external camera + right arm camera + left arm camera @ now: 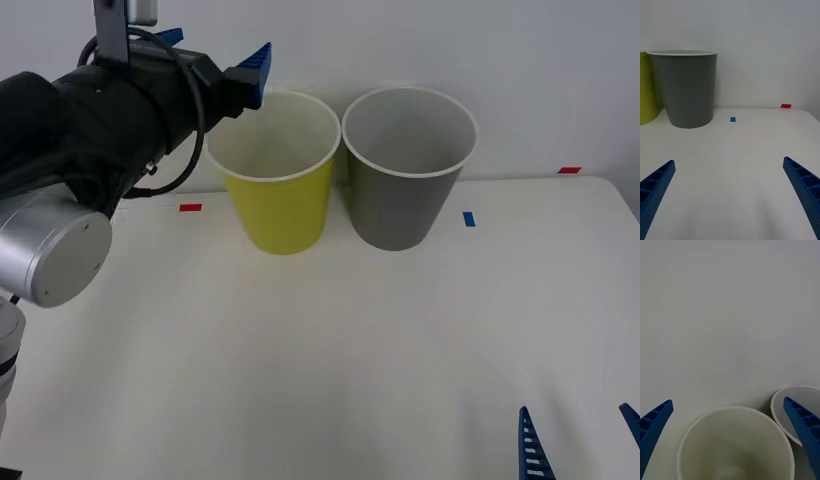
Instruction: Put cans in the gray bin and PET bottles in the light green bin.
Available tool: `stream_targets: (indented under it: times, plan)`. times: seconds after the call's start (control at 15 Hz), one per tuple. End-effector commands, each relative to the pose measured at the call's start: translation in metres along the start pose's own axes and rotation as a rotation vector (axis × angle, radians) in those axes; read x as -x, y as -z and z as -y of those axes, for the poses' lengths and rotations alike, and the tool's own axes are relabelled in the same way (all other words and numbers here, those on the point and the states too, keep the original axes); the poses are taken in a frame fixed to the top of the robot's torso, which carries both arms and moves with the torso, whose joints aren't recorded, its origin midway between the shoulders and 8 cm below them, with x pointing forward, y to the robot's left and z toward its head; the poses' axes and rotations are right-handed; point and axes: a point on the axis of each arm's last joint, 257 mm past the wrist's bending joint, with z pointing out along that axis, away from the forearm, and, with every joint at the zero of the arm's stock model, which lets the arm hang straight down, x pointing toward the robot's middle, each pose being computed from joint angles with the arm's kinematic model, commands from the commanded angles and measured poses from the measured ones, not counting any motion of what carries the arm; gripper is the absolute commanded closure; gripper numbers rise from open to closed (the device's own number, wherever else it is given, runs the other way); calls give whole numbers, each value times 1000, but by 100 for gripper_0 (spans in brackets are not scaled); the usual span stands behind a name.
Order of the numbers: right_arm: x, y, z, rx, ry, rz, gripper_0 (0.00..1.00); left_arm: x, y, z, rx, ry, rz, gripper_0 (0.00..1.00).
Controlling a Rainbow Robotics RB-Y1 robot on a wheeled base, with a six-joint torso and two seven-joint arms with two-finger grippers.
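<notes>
The light green bin (278, 205) and the gray bin (405, 195) stand side by side at the back of the white table, green on the left, rims almost touching. My left gripper (215, 55) is open and holds nothing; it hovers over the green bin's left rim. In the left wrist view that gripper (728, 402) looks down into the green bin's white inside (735, 442), with the gray bin (790, 408) beside it. My right gripper (577, 420) is open low at the table's front right, facing the gray bin (687, 90). Cans and PET bottles are out of view.
A white wall rises just behind the bins. Small tape marks lie on the table (320, 350): a red one (190, 208) left of the green bin, a blue one (469, 218) right of the gray bin, and another red one (569, 170) at the back right.
</notes>
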Motion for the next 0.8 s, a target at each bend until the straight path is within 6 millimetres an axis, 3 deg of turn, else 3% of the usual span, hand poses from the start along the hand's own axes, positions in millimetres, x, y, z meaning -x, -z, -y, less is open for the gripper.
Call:
stream_targets:
  times: [0.07, 0.33, 0.8]
  plan:
    - [0, 0, 0, 0, 0, 0, 0, -15, 27, -14, 33, -8, -20, 0]
    - [0, 0, 0, 0, 0, 0, 0, -47, 65, -31, 87, 14, -71, 0]
    - [0, 0, 0, 0, 0, 0, 0, -99, 112, -57, 156, 24, -68, 0]
